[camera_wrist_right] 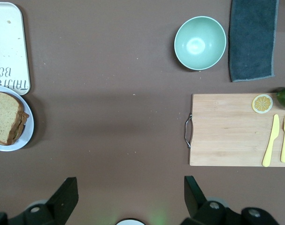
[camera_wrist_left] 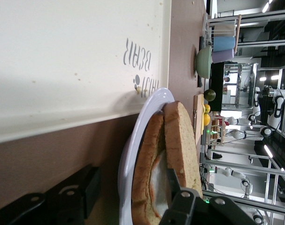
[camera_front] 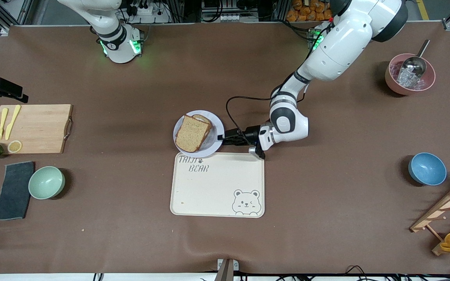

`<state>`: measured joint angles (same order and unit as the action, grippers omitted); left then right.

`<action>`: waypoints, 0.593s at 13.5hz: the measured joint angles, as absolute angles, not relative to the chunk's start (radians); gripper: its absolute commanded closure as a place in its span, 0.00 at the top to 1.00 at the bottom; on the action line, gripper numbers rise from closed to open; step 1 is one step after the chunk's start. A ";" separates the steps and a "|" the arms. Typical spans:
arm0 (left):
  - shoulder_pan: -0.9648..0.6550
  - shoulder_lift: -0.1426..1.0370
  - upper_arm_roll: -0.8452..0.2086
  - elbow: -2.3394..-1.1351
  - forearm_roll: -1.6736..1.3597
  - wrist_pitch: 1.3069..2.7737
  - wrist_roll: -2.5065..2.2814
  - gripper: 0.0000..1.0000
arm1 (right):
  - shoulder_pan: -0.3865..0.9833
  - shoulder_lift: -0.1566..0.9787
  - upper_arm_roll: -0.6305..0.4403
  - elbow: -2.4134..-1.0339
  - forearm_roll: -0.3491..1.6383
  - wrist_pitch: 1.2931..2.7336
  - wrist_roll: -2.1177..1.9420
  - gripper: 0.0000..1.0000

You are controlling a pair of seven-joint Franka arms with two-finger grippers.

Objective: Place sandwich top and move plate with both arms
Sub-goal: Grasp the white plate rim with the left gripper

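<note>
The sandwich top, a plain brown slice, lies on a lower slice with egg on the pale plate, which sits farther from the front camera than the bear-print tray. My left gripper is low at the plate's rim on the left arm's side, open; in the left wrist view one finger lies outside the rim, apart from it, and the other against the bread. My right gripper waits open and empty high over bare table; its wrist view shows the plate and top slice.
A wooden cutting board with cutlery, a green bowl and a grey cloth lie toward the right arm's end. A blue bowl, a pink bowl with scoop and a wooden rack are toward the left arm's end.
</note>
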<state>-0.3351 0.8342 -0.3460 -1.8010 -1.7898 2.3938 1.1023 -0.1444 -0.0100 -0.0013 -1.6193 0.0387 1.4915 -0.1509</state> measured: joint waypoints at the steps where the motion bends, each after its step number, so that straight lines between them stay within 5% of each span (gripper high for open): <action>1: -0.341 0.838 -0.346 -1.800 -1.790 2.395 1.129 0.50 | -0.144 -0.010 -0.001 -1.619 0.039 1.491 -0.150 1.00; 8: -0.354 0.853 -0.345 -1.785 -1.793 2.396 1.178 0.43 | -0.144 0.008 -0.001 -1.620 0.039 1.491 -0.148 1.00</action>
<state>-0.3538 0.8528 -0.3454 -1.7852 -1.7929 2.3957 1.1781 -0.1441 0.0085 -0.0012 -1.6202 0.0387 1.4915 -0.1481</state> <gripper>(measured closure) 0.546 0.000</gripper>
